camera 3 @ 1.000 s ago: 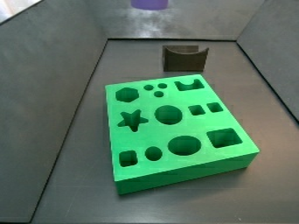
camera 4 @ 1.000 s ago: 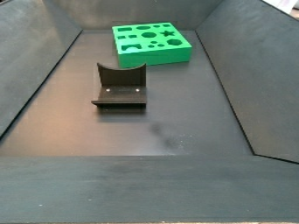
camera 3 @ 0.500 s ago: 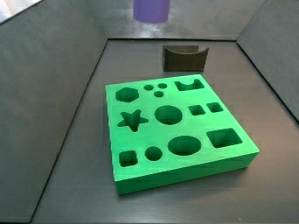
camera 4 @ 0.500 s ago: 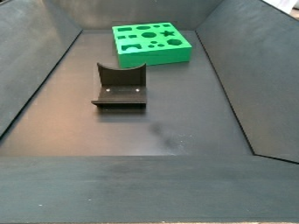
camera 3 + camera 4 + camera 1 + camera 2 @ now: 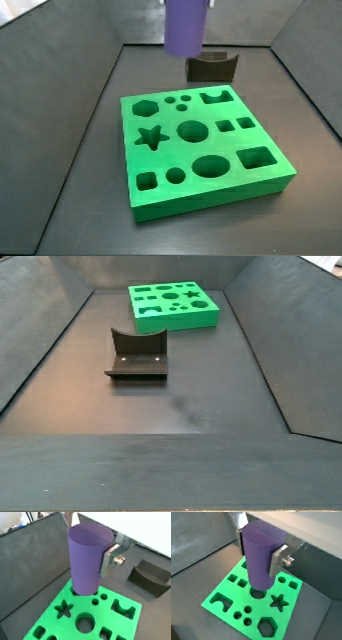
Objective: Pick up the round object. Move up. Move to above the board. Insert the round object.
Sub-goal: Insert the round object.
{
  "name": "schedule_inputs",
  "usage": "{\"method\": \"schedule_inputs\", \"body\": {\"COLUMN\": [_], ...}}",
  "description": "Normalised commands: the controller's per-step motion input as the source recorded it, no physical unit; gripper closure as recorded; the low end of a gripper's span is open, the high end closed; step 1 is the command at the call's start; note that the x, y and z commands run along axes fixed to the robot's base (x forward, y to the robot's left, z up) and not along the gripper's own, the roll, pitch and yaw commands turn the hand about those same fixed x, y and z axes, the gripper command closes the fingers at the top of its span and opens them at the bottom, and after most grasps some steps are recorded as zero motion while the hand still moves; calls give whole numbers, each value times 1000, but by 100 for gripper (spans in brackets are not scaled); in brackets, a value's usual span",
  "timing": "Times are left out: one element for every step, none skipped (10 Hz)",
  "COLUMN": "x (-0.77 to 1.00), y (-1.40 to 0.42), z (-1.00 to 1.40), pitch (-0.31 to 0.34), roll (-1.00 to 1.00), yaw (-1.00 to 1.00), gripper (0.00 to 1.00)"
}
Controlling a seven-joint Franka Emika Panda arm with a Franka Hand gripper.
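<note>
Two-finger gripper (image 5: 90, 549) clamps the smooth purple cylinder peg (image 5: 88, 559) above the bright green cut-out board (image 5: 70, 619); its far finger is hidden, the peg's top cropped in a side view (image 5: 185, 25).

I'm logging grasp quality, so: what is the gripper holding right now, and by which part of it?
The gripper holds the purple peg upright above the green board. Its silver fingers clamp the peg's upper sides; the lower end hangs free.

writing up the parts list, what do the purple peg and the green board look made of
Purple peg, held in the pincer above the board: smooth matte, evenly coloured, likely plastic. Green board: uniform matte green with clean-cut holes, probably plastic or dense foam; hard to tell which.
</note>
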Motion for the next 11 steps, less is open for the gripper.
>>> {"method": "schedule_inputs", "body": {"x": [180,177,169,123,111,106,111,103,57,137,140], "y": [-143,-140,-126,-114,-103,-86,-69,-43,-20,-31,-49], "z": [-403,-409,-420,-431,-437,-417,-406,-326,-331,-360,-354], "pitch": [-87,-87,-90,-101,-107,-106,-101,-79,-70,-66,-66], "roll": [34,46,51,54,54,50,41,16,33,50,49], "yaw": [26,29,31,17,11,11,11,0,0,9,9], "gripper": [100,100,100,100,100,100,100,100,100,100,100]}}
